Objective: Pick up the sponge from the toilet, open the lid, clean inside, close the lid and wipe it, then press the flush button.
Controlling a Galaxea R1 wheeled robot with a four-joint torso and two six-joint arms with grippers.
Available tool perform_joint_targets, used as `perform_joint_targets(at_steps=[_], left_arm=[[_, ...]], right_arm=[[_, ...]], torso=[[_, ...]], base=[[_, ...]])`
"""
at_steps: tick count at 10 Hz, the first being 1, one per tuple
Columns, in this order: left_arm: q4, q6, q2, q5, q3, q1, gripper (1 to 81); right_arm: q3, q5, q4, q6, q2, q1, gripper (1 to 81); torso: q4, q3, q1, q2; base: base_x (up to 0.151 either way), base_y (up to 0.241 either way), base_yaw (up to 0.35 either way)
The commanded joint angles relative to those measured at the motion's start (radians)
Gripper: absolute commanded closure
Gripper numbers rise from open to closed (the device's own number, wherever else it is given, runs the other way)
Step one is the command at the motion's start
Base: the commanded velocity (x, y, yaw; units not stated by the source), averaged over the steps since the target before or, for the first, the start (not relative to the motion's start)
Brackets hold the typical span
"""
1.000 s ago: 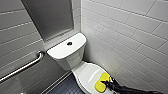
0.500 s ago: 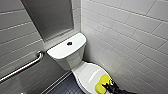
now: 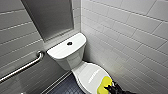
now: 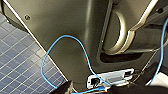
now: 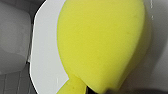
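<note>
The white toilet (image 3: pixel 67 53) stands in the corner with its lid (image 3: pixel 87 75) down. The round dark flush button (image 3: pixel 69 43) sits in the tank top. The yellow sponge (image 3: pixel 103 84) lies on the front right of the lid. My right gripper (image 3: pixel 110 89) is at the sponge's narrow middle, shut on it. In the right wrist view the sponge (image 5: pixel 100 42) looms large over the white lid (image 5: pixel 45 62), and its narrow middle is pinched in. The left wrist view looks at the robot's own body and a blue cable (image 4: pixel 48 56).
A metal grab bar (image 3: pixel 22 67) runs along the left wall. White tiled walls close in on the toilet at the back and right. Dark tiled floor (image 3: pixel 63 87) lies left of the bowl and shows in the left wrist view (image 4: pixel 17 62).
My right gripper has closed on the narrow middle of the sponge. The sponge has stayed on the lid and the toilet has not moved.
</note>
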Motion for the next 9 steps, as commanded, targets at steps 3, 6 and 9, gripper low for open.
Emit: perform_joint_targets(at_steps=[3,6,9], left_arm=[[0.001,0.002,-0.048,0.087,0.108,0.001,1.0],[0.002,0.003,-0.186,0.087,0.329,-0.038,1.0],[0.002,0.003,-0.295,0.09,0.495,-0.088,1.0]], right_arm=[[0.384,-0.014,0.006,0.007,-0.35,0.025,81.1],[0.489,0.023,0.004,0.0,-0.501,-0.119,81.1],[0.468,0.126,0.002,-0.004,-0.54,-0.304,81.1]], torso=[[0.0,0.0,0.0,0.0],[0.0,0.0,0.0,0.0],[0.0,0.0,0.0,0.0]], base=[[0.0,0.0,0.0],[0.0,0.0,0.0],[0.0,0.0,0.0]])
